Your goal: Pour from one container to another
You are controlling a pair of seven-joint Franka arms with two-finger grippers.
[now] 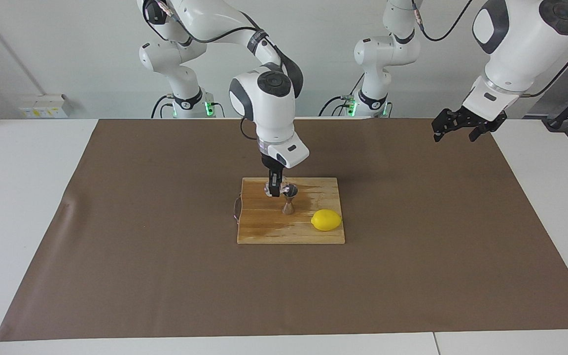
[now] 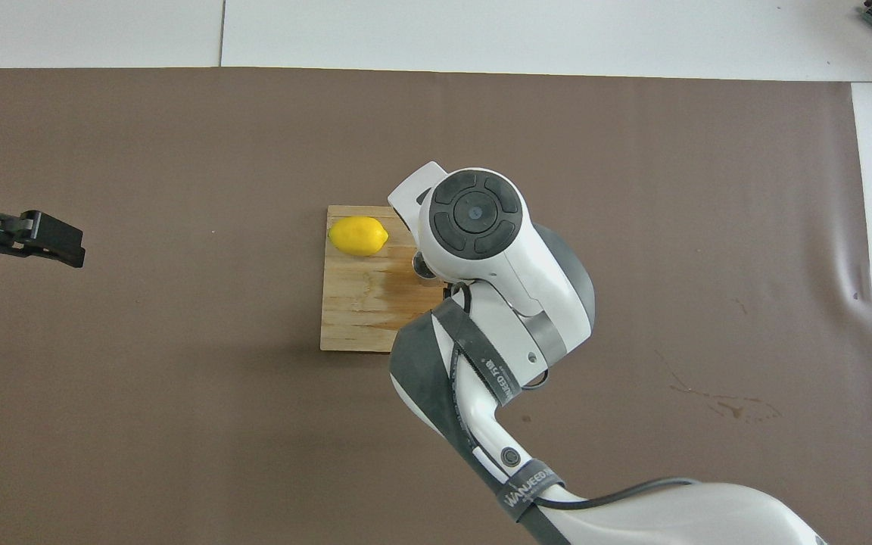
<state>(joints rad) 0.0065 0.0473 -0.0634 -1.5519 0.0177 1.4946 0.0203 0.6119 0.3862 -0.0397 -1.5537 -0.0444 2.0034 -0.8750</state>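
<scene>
The right pincer (image 1: 275, 190) hangs low over the wooden cutting board (image 1: 264, 227), its fingers clamped on the small clear glass cup (image 1: 290, 189), which it holds tilted just above the open top of the steel jigger (image 1: 288, 205). The cup's mouth is at the jigger's upper rim; whether the two touch cannot be told. The jigger stands upright on the board, about midway along it and a little toward the board's edge nearer the robots. In the overhead view the right arm's wrist covers the pincer and the cup, and only a sliver of the jigger (image 2: 422, 271) shows at the wrist's edge. A lemon (image 1: 326, 220) lies on the board beside the jigger, at the corner of the board farther from the robots and toward the left arm's end of the desk; it is apart from the jigger. A darker, wet-looking patch marks the wood around the jigger and toward the board's edge farther from the robots. The board sits near the middle of the brown mat (image 1: 165, 276) that covers most of the desk (image 1: 17, 197). The left pincer (image 1: 463, 125) waits in the air with its fingers apart and nothing between them, over the mat's edge at the left arm's end of the desk, well apart from the board.
</scene>
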